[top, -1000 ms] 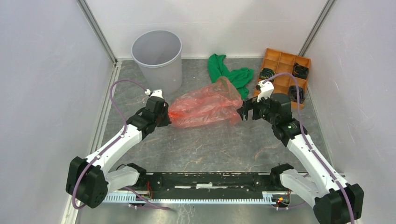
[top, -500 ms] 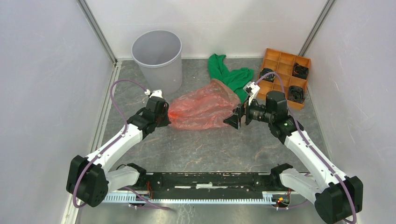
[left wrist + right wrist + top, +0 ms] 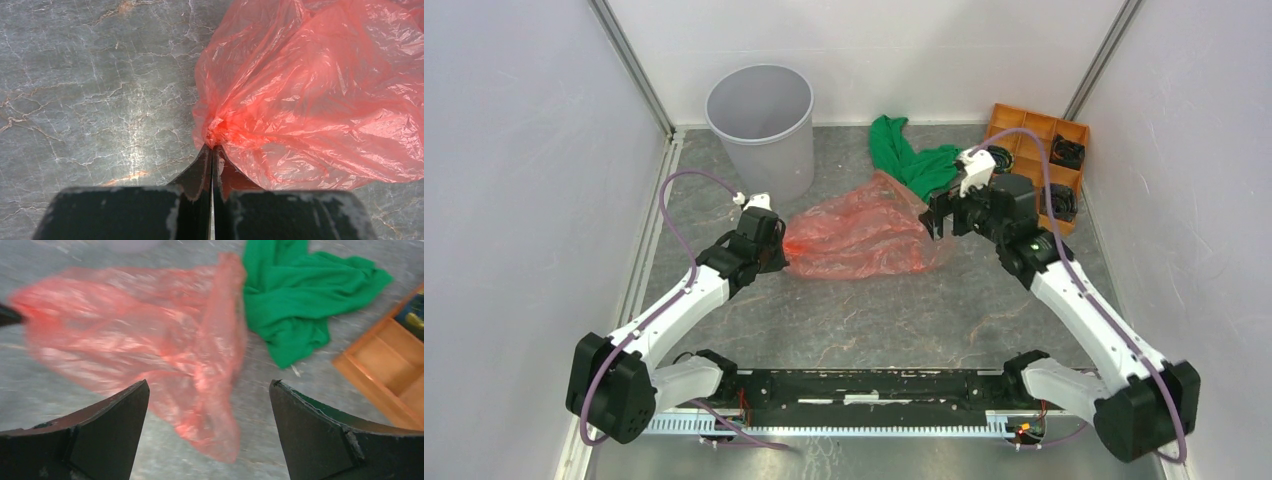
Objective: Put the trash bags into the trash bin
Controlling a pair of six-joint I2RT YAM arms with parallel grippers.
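Table [image 3: 864, 320], grey marbled, carries trash bin [image 3: 769, 155] at 11 o'clock: smooth tapered light-grey plastic, upright, mouth open. Mid-table, outside it, lies trash bag [image 3: 864, 235], thin glossy wrinkled red-orange film. Its bunched 9 o'clock end is pinched tight by left gripper [image 3: 211, 152], prob. to haul it binward; right gripper [image 3: 936, 216], spread wide & empty, hovers by its 3 o'clock edge.
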